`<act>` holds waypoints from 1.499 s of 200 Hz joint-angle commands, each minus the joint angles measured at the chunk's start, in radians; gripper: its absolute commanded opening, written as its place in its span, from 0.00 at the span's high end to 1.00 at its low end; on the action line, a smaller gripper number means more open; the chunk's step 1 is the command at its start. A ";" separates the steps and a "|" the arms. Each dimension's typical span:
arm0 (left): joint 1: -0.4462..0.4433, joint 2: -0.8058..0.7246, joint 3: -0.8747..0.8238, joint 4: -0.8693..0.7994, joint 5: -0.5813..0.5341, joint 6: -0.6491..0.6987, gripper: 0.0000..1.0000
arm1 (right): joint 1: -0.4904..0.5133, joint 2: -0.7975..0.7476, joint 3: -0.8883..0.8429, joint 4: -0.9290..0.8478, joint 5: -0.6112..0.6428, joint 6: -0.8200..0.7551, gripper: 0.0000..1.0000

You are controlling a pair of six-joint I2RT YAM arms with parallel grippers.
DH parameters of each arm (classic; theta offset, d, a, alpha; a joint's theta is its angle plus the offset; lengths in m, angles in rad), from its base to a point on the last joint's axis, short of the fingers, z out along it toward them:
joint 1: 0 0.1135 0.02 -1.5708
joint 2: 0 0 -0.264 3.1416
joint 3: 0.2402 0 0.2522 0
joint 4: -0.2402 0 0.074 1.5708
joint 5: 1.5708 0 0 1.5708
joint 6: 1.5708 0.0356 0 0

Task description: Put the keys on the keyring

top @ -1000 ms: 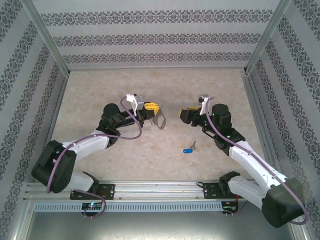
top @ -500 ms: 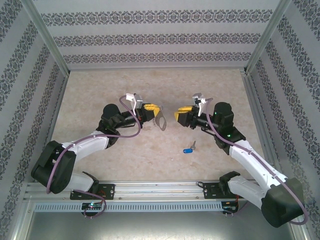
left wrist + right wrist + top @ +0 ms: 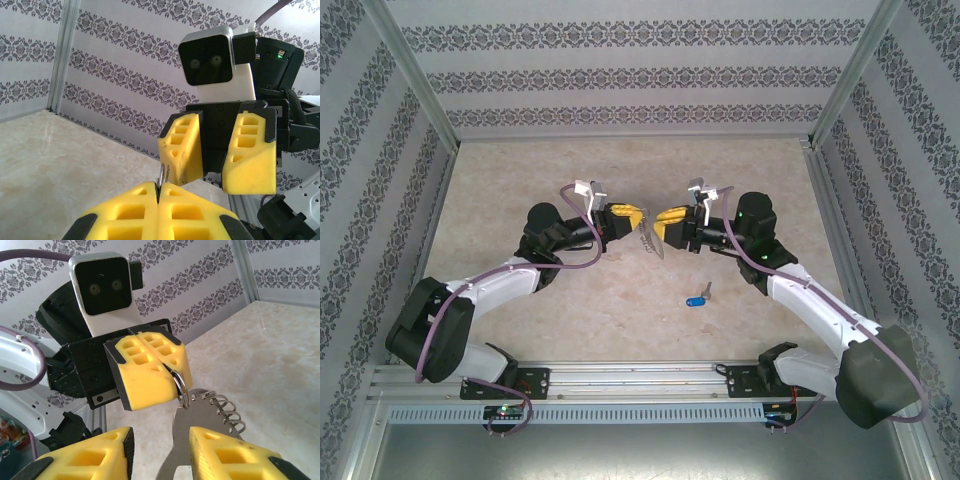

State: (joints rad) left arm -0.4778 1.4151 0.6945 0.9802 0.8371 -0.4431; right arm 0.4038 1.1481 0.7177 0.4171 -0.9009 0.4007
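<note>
The keyring [image 3: 197, 415] is a flat grey metal plate with several wire loops along its curved edge. It hangs in the air from a small split ring. My left gripper [image 3: 636, 222] is shut on that split ring [image 3: 165, 172], its yellow fingers [image 3: 150, 367] pressed together. My right gripper [image 3: 160, 440] faces it, open, its jaws still short of the plate. A gap shows on the plate's left side, and the plate's right edge is hidden behind the right finger. In the top view the right gripper [image 3: 667, 226] almost meets the left above the table's middle. The blue-headed key [image 3: 697, 297] lies on the table, nearer the arm bases.
Patterned walls and metal posts [image 3: 836, 95] enclose the beige table [image 3: 520, 180] on three sides. A metal rail [image 3: 640, 378] carrying both arm bases runs along the near edge.
My right gripper has moved left up to the left gripper and the keyring, and its jaws have narrowed. The left gripper has shifted slightly with the keyring. The key has not moved.
</note>
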 commanded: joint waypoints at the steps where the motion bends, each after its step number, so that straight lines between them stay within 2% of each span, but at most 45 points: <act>1: -0.008 0.007 0.036 0.075 0.025 -0.024 1.00 | 0.010 0.017 0.041 0.068 -0.026 0.000 0.65; 73: -0.007 0.009 0.042 0.077 0.034 -0.030 1.00 | 0.017 0.079 0.068 0.093 -0.008 0.005 0.66; 179: -0.008 0.019 0.049 0.069 0.049 -0.032 1.00 | 0.018 0.111 0.086 0.117 -0.006 0.018 0.75; 254: -0.007 0.028 0.058 0.066 0.054 -0.034 1.00 | 0.020 0.119 0.089 0.115 -0.015 0.013 1.00; 300: -0.008 0.031 0.066 0.062 0.068 -0.032 1.00 | 0.019 0.116 0.086 0.123 -0.022 0.013 1.00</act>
State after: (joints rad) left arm -0.4778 1.4391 0.7162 0.9806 0.8639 -0.4736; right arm 0.4103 1.2602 0.7723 0.4854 -0.8997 0.4194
